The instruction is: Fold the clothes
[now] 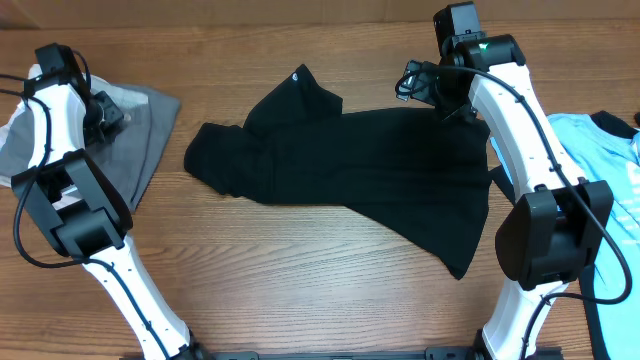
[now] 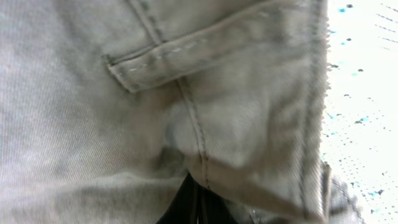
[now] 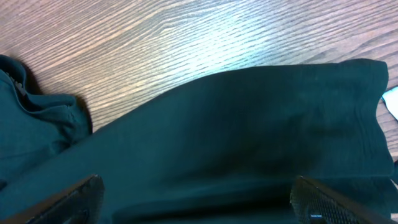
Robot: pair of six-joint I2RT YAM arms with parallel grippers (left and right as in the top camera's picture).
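The large black shirt [image 1: 350, 165] lies crumpled across the middle of the table, with a small white print [image 1: 299, 73] near its collar. My right gripper [image 1: 420, 83] hovers over the shirt's far right corner. In the right wrist view its fingers [image 3: 196, 193] are spread wide and empty above the black cloth [image 3: 236, 124]. The light blue, black-trimmed shirt [image 1: 610, 200] lies at the right edge. My left gripper [image 1: 108, 112] is at the far left on a grey garment [image 1: 140, 130]. In the left wrist view its fingers [image 2: 196, 208] are pressed together on that grey fabric [image 2: 93, 124].
A whitish cloth [image 1: 15, 135] lies under the grey garment at the left edge and shows as speckled white fabric [image 2: 360, 93] in the left wrist view. Bare wooden tabletop [image 1: 300, 280] runs along the front between the two arm bases.
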